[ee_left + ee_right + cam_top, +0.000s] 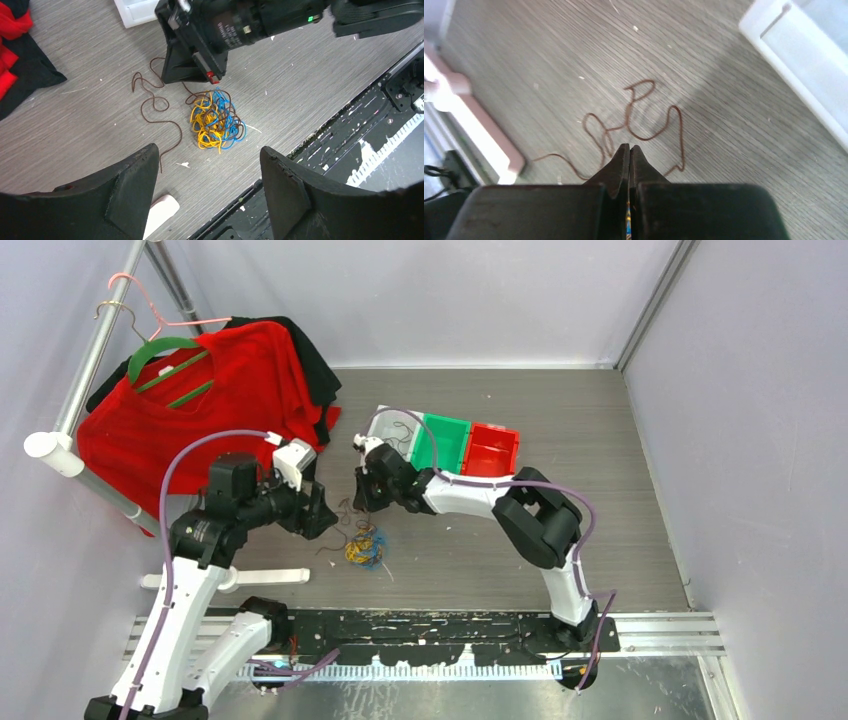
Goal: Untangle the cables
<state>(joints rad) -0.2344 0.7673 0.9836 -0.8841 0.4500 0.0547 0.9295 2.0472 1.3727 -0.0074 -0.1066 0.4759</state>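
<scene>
A tangle of yellow-orange and blue cables point(364, 549) lies on the grey table; it also shows in the left wrist view point(216, 120). A dark brown cable point(152, 107) trails out of it in loose curls to the left and shows in the right wrist view point(644, 135). My right gripper point(360, 502) is shut just behind the tangle point(629, 147), and the brown cable runs into its tips. My left gripper point(209, 150) is open and empty, above the table on the tangle's far-left side.
White point(398, 427), green point(445, 440) and red point(492, 450) bins stand behind the right arm. A red and black garment point(200, 410) hangs on a rack at the far left. A white bar point(270, 577) and a black rail point(450, 630) lie at the near edge.
</scene>
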